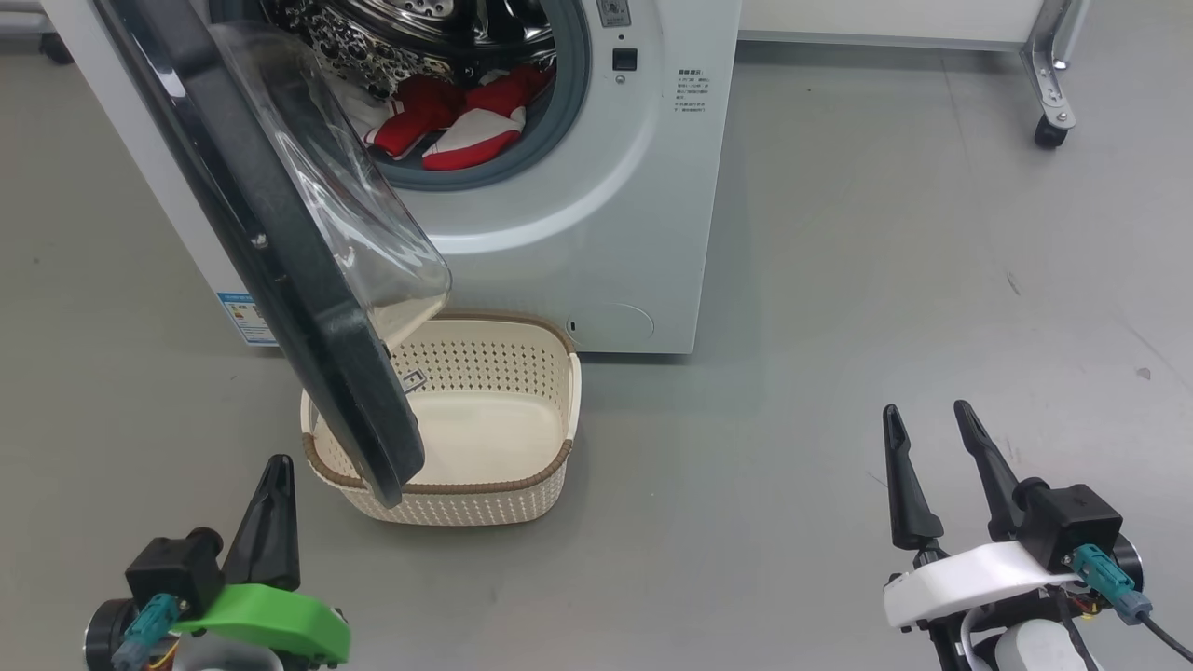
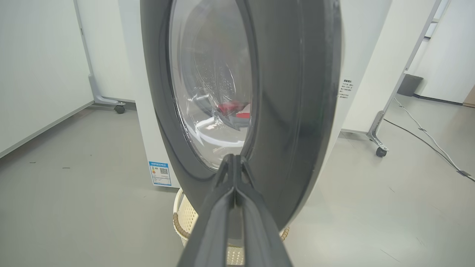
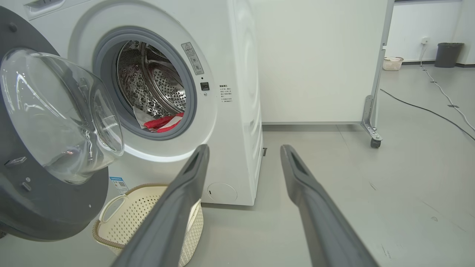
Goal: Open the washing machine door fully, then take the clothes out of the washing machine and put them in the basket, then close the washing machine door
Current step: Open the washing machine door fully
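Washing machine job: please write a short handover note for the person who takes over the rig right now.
Left gripper: shut, holding nothing, low near the door's outer side.
Right gripper: open, empty, off to the right.
Round black-rimmed glass door: open, swung out above the cream perforated plastic basket, which looks empty and stands before the big white front-loading washing machine.
Red and white clothes: inside the steel drum.
Done: door opened, apparently not fully.
Left: swing door fully open, move clothes to basket, close door.
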Tool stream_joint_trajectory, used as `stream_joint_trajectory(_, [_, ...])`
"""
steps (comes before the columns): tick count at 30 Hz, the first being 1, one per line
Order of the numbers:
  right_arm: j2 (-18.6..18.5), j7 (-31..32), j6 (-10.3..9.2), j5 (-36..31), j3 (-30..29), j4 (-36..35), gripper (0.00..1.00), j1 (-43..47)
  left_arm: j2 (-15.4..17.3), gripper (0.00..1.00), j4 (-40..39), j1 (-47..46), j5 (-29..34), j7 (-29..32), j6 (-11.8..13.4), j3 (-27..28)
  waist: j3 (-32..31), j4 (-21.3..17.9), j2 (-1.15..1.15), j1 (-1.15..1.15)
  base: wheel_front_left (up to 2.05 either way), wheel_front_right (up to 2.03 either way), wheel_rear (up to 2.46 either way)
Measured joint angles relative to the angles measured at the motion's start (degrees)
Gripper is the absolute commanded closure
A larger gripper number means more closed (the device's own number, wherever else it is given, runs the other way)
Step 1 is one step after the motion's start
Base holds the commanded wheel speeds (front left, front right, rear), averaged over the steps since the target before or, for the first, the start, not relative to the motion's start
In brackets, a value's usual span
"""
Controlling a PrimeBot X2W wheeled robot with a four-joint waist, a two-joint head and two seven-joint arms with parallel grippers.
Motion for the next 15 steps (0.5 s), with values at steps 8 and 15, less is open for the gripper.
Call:
stream_joint_trajectory(8, [0.45,0.0,0.49,-0.45,-0.69,-0.01,0.0,0.01,-0.04,1.0,-3.75,-0.76,0.0,0.0,0.01,1.96,0.18,-0.05,0.0,0.0,0.0,0.0,0.0])
stream_joint_trajectory(15, [1.38,0.0,1.01,-0.93,-1.07,0.01,0.0,0.02,-0.19,1.0,-8.67,-5.43,0.01,-0.01,0.01,4.45,0.09,-0.15,0.0,0.0,0.0,0.0,0.0])
